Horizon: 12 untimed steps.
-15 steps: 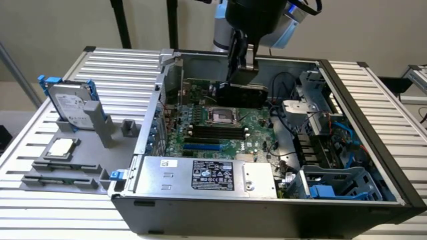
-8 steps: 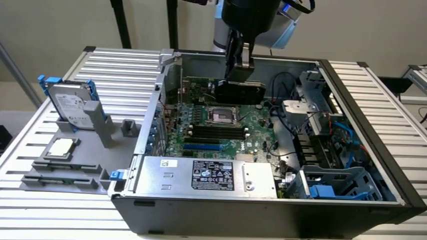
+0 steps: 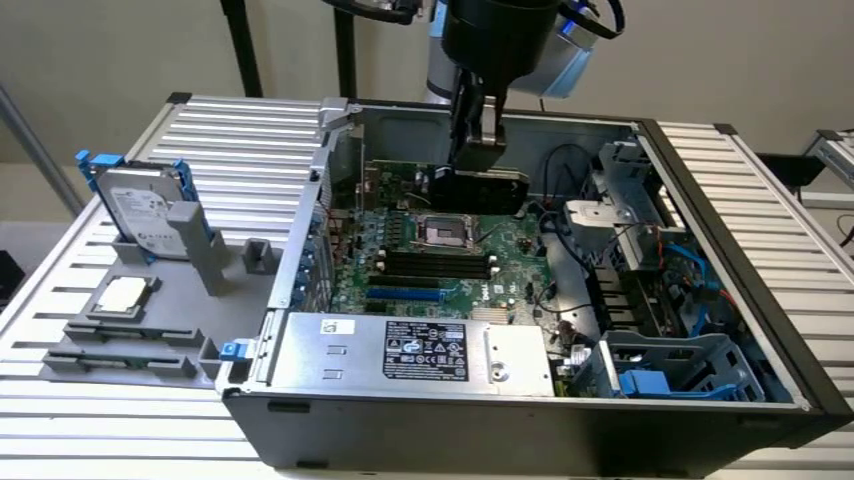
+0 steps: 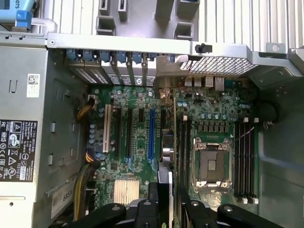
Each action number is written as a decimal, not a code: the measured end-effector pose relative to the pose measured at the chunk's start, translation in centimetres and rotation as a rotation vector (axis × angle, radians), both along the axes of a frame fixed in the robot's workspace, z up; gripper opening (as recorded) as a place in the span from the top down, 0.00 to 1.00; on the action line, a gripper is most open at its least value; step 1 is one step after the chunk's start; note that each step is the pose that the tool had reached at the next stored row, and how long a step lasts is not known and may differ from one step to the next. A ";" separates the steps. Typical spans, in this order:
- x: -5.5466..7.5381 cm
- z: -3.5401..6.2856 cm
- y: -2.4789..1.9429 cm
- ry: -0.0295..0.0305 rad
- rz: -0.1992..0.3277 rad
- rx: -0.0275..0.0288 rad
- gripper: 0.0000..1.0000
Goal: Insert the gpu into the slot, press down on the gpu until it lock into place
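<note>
Black gpu [image 3: 487, 190] hangs upright on its long edge inside the open computer case [image 3: 534, 430], held up over the green motherboard [image 3: 514, 255] and not in any slot. The gripper [image 3: 477, 160] reaches down from above. Its jaws pinch the card's top edge, one finger on each face, so the card sits directly below them. The card's length runs from the exterior view's left to its right. From that camera the card covers the far part of the board, beyond the CPU socket [image 3: 447, 232].

Wrist view: the gripper [image 4: 166, 209] looks straight down along the card. The gpu [image 4: 170, 187] shows edge-on as a thin strip between the two dark fingers [image 4: 147, 209]. The strip lines up with the band of board between the blue slot [image 4: 151, 133] and the CPU socket [image 4: 209, 164], just beside the long black slots [image 4: 183, 142]. Whether it is exactly over one slot, I cannot tell.

The silver power supply [image 3: 414, 350] fills the near side of the case. A hard drive [image 3: 140, 210] in a blue bracket stands on the slatted table [image 3: 240, 130], well apart, at the exterior view's left.
</note>
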<state>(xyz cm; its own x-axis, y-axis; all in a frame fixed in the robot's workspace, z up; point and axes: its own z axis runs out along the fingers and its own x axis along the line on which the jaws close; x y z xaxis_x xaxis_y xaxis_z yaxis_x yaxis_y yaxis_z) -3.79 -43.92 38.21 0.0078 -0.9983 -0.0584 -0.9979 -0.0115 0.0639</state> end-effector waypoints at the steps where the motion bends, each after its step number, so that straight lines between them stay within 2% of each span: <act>1: 0.0 -0.17 0.00 0.0000 0.000 0.0000 0.74; 12: 0.0 -2.16 -0.02 -0.0011 0.000 0.0006 0.74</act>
